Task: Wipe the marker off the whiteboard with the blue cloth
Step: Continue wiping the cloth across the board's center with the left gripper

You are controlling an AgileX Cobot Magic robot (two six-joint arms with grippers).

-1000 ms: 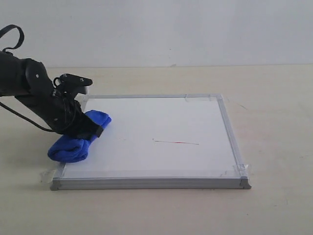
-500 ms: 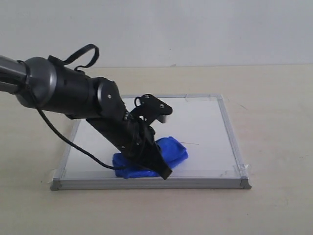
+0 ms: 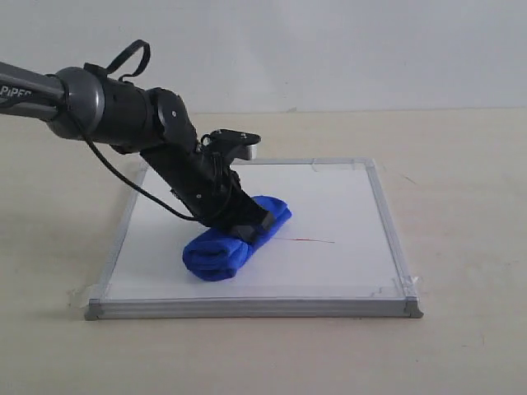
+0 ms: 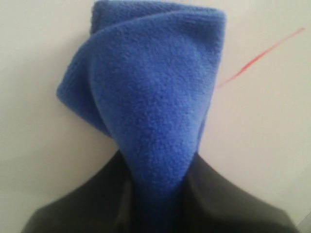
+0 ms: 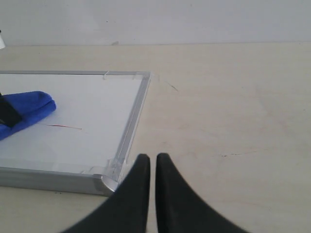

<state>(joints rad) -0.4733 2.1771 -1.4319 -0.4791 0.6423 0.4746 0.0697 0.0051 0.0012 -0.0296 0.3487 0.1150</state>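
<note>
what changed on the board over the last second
The left gripper, clamped on the cloth throughout, swept it from the left edge of the board to the near middle, then back a little toward the far side. The cloth now lies over the left end of the red line; whether that end is covered or wiped, I cannot tell. The board has not shifted.

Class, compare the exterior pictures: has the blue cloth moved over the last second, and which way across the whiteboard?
Yes. The blue cloth has slid rightward from the whiteboard's left frame edge toward the middle, reaching the marker line's left end.
</note>
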